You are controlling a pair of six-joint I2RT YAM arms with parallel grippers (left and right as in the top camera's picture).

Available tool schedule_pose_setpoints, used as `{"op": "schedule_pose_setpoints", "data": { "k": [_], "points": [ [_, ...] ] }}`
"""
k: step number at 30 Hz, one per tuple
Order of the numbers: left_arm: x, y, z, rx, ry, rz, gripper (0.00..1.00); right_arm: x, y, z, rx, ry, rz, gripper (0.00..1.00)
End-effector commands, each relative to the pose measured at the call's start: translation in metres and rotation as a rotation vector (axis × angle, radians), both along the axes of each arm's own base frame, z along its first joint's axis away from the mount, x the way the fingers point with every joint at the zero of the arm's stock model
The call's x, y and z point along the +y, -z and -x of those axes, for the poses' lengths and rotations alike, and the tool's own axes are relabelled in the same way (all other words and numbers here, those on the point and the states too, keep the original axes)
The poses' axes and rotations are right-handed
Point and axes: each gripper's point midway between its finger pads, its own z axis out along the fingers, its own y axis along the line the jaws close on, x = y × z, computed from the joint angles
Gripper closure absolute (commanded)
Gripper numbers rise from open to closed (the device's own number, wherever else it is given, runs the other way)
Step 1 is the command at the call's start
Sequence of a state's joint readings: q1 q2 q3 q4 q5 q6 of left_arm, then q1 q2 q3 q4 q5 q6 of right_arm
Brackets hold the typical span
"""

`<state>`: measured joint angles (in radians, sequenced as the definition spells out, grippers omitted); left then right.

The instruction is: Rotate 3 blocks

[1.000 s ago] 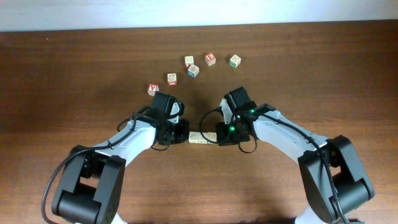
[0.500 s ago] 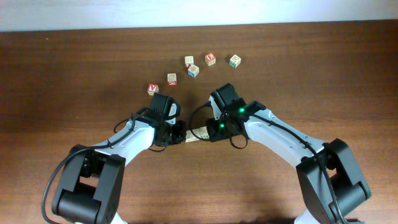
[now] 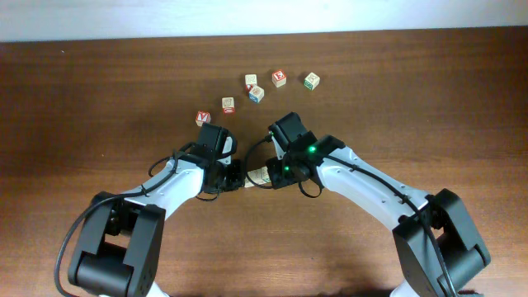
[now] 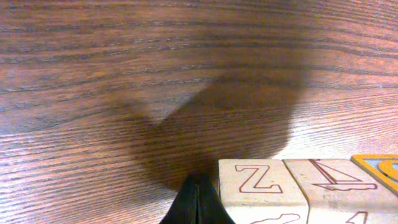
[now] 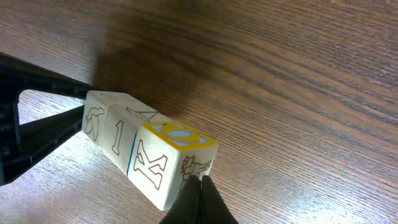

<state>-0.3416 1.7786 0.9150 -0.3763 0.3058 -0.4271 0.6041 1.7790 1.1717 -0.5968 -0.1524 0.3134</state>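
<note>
Lined up tight at overhead mid-frame: three pale wooden alphabet cubes (image 3: 260, 176), flanked at either end by left gripper (image 4: 198, 188) and right gripper (image 5: 200, 188), both pinched closed (probably to swing the row together).

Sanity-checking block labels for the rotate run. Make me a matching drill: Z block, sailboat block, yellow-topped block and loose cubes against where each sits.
Things
1. Z block
2. sailboat block
3. yellow-topped block
4. loose cubes

Places
A. end of the row by the right gripper
B. beyond both arms, apart from the row
C. middle of the row
D. end of the row by the left gripper

Pairs: 1-D, 2-C, 3-A, 4-B
</note>
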Motion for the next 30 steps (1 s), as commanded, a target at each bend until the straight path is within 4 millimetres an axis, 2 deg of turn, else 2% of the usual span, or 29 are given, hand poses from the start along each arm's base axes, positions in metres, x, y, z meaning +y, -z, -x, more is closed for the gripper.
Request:
{"op": "schedule_pose_setpoints", "data": {
  "k": [1,10,14,21,30],
  "points": [
    [-0.037,-0.012,0.012,0.024,0.101,0.149,1.00,0.057,-0.028,0.025,0.025,-0.149,-0.181,0.96],
    [-0.037,-0.012,0.011,0.020,0.102,0.150,1.00,0.058,-0.029,0.025,0.026,-0.151,-0.182,0.96],
    [-0.037,-0.012,0.011,0.021,0.102,0.150,1.00,0.070,-0.035,0.030,0.007,-0.189,-0.187,0.96],
    [-0.037,-0.012,0.012,0.022,0.102,0.150,1.00,0.076,-0.036,0.035,0.005,-0.209,-0.193,0.96],
    [-0.036,-0.012,0.012,0.024,0.101,0.149,1.00,0.074,-0.037,0.030,-0.012,-0.197,-0.177,0.96]
  ]
}}
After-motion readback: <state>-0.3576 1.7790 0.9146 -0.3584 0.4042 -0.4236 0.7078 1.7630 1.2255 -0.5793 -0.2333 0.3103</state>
